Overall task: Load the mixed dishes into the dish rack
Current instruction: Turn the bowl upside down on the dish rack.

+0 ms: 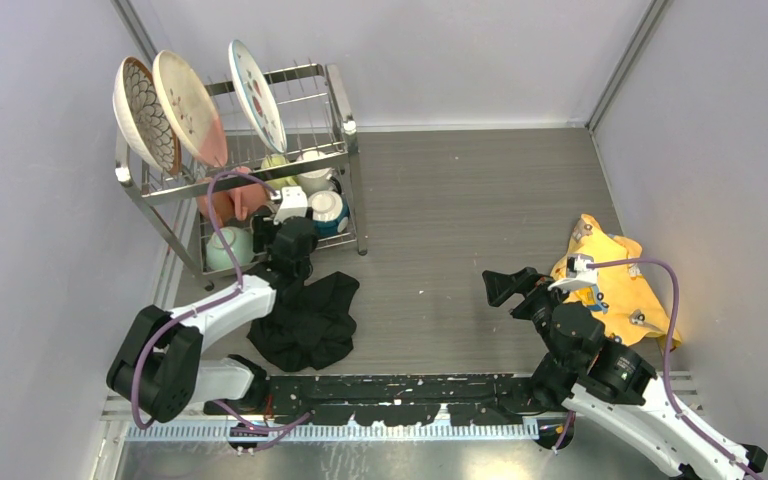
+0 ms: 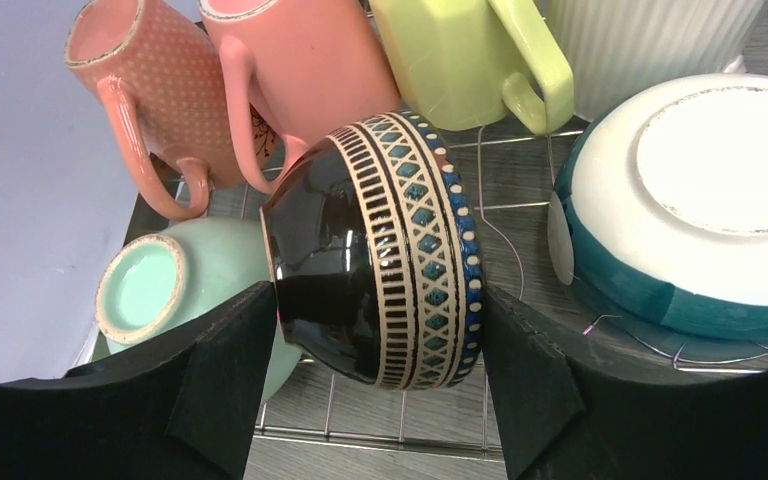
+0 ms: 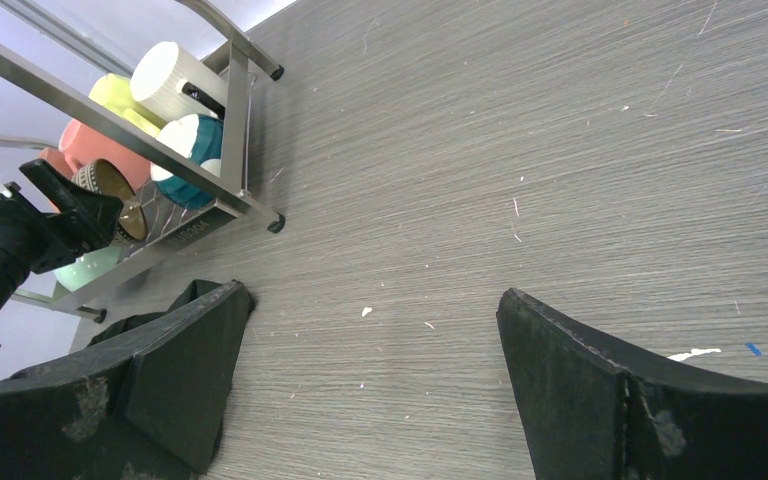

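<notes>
The dish rack (image 1: 335, 110) stands at the back left with three patterned plates (image 1: 190, 108) upright on its top tier. My left gripper (image 1: 282, 238) reaches into the lower tier and is shut on the small black patterned bowl (image 2: 390, 250), held on its side just above the wire floor (image 2: 380, 410). Around it lie the mint-green bowl (image 2: 160, 285), the blue bowl (image 2: 690, 200), two pink mugs (image 2: 300, 70), the yellow mug (image 2: 450, 60) and the white mug (image 2: 640, 40). My right gripper (image 1: 505, 285) is open and empty above bare table (image 3: 410, 200).
A black cloth (image 1: 310, 320) lies crumpled in front of the rack, under the left arm. A yellow cloth (image 1: 615, 275) lies at the right, behind the right arm. Grey walls close in the table on the left, back and right.
</notes>
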Available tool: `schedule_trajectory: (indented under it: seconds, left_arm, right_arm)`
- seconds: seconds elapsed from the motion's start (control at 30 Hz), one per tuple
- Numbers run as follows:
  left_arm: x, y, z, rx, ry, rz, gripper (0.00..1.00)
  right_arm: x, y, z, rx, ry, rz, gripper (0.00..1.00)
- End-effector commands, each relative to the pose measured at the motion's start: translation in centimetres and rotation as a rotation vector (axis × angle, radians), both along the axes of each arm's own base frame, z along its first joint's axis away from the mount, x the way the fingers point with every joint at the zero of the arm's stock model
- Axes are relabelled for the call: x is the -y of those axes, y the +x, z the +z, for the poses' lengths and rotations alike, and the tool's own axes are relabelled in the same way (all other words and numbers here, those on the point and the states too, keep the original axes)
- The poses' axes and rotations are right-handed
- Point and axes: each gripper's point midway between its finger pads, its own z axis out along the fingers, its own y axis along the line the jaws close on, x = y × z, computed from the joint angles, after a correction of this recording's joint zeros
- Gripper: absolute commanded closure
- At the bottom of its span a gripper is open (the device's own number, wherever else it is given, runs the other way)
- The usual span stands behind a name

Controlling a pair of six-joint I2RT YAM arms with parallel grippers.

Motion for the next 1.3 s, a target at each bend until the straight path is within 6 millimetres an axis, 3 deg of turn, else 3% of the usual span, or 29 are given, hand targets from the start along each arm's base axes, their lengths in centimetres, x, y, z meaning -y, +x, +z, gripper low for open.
schedule_trajectory:
  seconds: [0.0, 0.43, 0.67, 1.27]
  left_arm:
    - [0.2, 0.4, 2.7, 0.1, -0.03, 0.022, 0.25]
    - [0.2, -0.1, 3.3, 0.121, -0.065, 0.01, 0.2]
    - [2.5, 0.0, 3.2, 0.112, -0.16, -0.11, 0.23]
    - [6.7, 0.7, -1.0, 0.017, -0.283, -0.275, 0.25]
  right_arm:
    - [0.2, 0.2, 0.6, 0.026, 0.015, -0.018, 0.0]
    - [0.3, 0.2, 0.7, 0.031, 0.024, -0.02, 0.0]
    - [0.3, 0.1, 0.7, 0.032, 0.028, -0.016, 0.0]
    - [0.5, -0.1, 1.0, 0.039, 0.038, -0.015, 0.0]
